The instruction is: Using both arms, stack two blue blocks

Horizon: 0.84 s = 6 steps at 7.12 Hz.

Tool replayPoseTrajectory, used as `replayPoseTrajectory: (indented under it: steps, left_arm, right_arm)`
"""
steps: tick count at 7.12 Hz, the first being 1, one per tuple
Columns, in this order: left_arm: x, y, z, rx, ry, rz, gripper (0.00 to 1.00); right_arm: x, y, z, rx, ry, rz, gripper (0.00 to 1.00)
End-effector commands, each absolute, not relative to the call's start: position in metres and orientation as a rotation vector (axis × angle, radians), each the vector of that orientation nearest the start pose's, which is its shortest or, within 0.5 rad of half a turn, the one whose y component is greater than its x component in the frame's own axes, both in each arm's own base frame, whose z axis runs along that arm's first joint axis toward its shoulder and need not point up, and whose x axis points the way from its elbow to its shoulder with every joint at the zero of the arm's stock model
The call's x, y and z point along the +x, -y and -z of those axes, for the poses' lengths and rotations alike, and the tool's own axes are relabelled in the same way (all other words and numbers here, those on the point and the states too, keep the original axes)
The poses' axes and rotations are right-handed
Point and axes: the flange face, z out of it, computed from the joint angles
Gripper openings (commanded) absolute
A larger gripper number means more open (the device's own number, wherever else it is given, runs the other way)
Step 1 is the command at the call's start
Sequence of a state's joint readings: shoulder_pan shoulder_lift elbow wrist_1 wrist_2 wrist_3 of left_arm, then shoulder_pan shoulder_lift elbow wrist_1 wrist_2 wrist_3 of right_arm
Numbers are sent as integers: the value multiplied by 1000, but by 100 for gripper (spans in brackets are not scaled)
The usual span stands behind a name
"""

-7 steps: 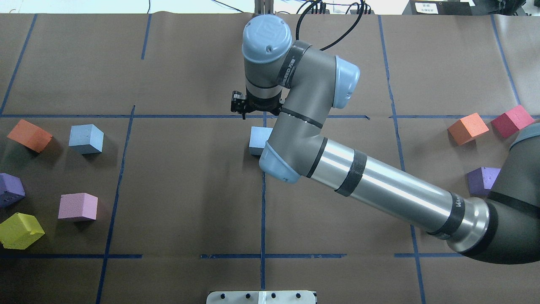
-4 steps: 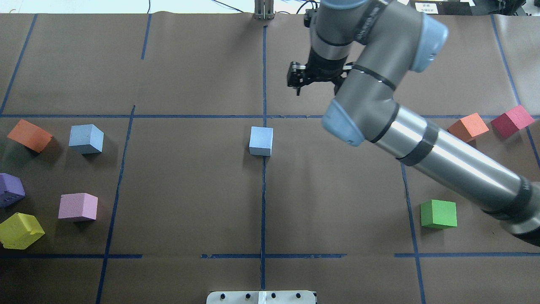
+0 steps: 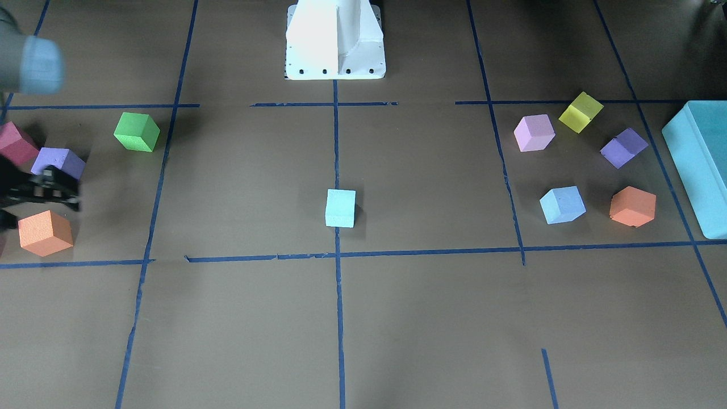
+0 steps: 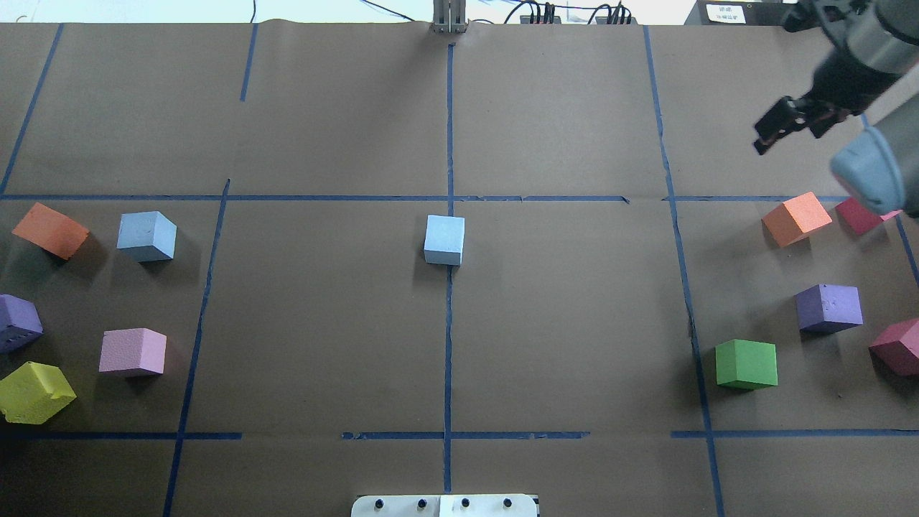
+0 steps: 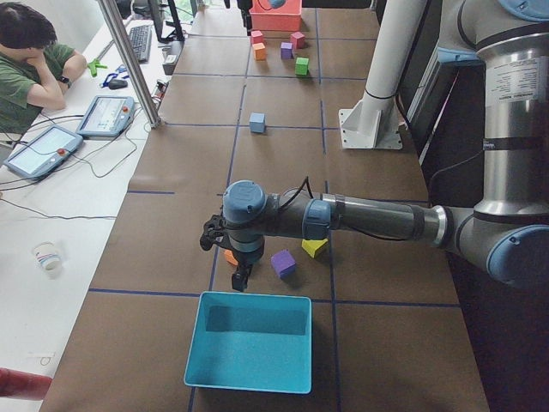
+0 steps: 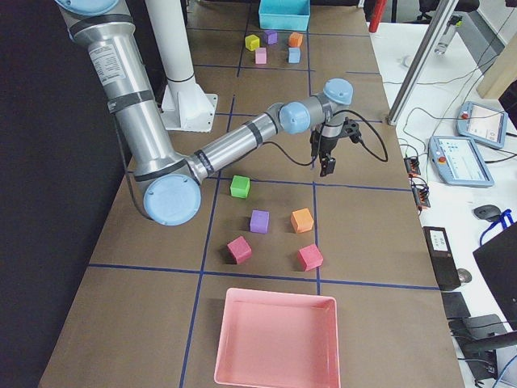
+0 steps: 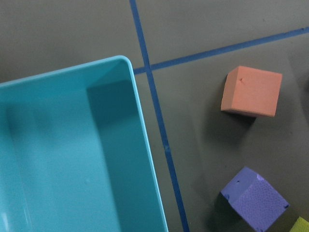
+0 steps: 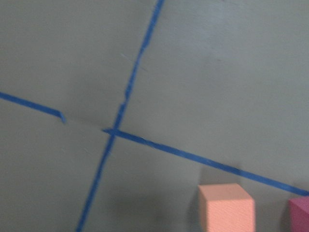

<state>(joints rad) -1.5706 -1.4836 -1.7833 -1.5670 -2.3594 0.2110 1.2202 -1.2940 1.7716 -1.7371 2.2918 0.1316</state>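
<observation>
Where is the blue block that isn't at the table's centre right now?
Overhead view, left side: the blue block sits just right of an orange block and beyond the pink block, apart from both.

Brown table [image 4: 323, 323], blue tape grid [image 4: 448, 345]

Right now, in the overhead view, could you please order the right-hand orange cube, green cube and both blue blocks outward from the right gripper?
From the right gripper:
1. orange cube, far right
2. green cube, right side
3. centre blue block
4. left blue block
</observation>
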Motion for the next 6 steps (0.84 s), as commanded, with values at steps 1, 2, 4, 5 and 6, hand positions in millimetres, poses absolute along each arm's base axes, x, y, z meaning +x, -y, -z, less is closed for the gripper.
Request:
replayPoseTrajectory:
  steps: [1,2,4,5,6]
  left_arm:
    - [-48,481,-572,244,-797,-262,100]
    - [-44,484,-559,229,-842,-197,100]
    - [16,491,-535,259,-873,-234,100]
    - [75,492,-522,211,-904,-218,100]
    - [132,497,-504,144,-899,-133,100]
  right_arm:
    - [-9,495,-537,142,773,387,100]
    - [33,463,-571,145,767,388,100]
    - [74,394,-634,74,774,311,100]
    - [74,394,-633,82,774,306,100]
    - [73,395,-632,84,775,307,100]
